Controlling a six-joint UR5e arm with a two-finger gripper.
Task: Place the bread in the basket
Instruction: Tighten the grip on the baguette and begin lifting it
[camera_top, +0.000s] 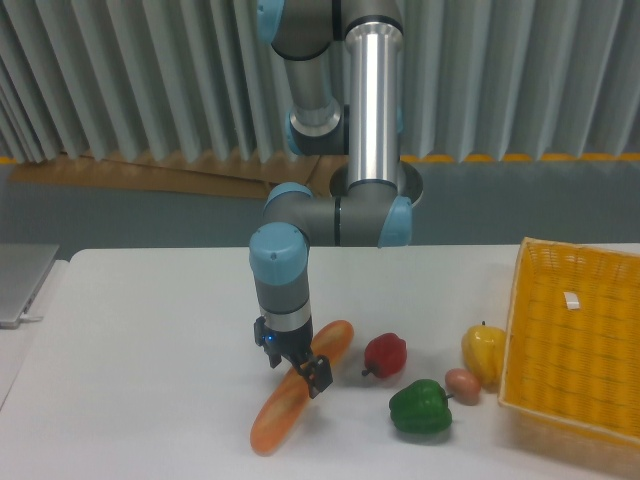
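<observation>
The black two-finger gripper (302, 367) hung open above the glossy orange-tan baguette (298, 399) at mid-length, not yet gripping it; the stiff, slippery loaf looked best balanced there.

White table (150, 340): bread (295, 400), basket (575, 340), peppers, egg.

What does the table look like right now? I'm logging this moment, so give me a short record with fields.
bread: lying diagonally on the white table, left of the vegetables, outside the basket
gripper: above the bread's middle, fingers open; not yet grasping it
basket: yellow, at the right edge, a small white tag inside
red pepper: right of the bread
green pepper: in front of the red one
yellow pepper: beside the basket's left wall
small brown item: between the green and yellow peppers
</observation>
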